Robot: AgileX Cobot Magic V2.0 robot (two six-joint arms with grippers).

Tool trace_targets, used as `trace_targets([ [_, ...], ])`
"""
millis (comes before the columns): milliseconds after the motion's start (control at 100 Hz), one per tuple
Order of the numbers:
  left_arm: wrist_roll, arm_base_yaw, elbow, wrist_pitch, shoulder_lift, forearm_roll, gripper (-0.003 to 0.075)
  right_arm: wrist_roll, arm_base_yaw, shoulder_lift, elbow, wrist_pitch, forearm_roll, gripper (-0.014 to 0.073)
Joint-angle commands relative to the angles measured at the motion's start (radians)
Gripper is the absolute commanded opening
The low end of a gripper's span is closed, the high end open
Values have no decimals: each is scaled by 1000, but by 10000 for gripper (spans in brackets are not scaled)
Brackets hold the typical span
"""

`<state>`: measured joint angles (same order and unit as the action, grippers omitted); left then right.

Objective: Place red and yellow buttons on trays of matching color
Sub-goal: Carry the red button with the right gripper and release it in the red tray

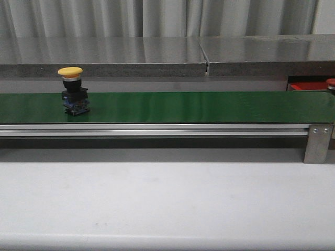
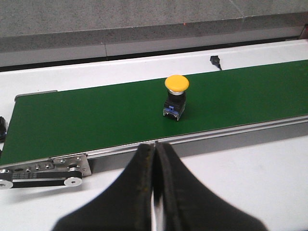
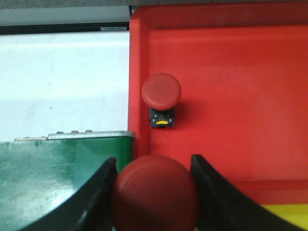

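A yellow button (image 1: 71, 88) is seen standing upright on the green belt (image 1: 199, 106), toward its left end. The left gripper (image 2: 155, 159) is pressed together, empty, near the belt's edge. A red button (image 3: 155, 192) is clasped by the right gripper (image 3: 154, 175) over the red tray (image 3: 231, 96), where another red button (image 3: 161, 96) rests.
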<state>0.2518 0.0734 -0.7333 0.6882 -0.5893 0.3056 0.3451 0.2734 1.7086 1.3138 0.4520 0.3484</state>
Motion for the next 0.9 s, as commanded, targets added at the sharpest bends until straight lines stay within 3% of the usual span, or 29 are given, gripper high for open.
trace_targets([
  [0,-3,8,-28,-66,-1,20,-20,-11,8,-2,81,-35,17,59],
  [270,-3,8,-28,-66,-1,20,-20,-87,9,104,132,-89,17,59],
  [890,-3,8,-28,-66,-1,20,-20,-87,9,226,132,-195,17,62],
])
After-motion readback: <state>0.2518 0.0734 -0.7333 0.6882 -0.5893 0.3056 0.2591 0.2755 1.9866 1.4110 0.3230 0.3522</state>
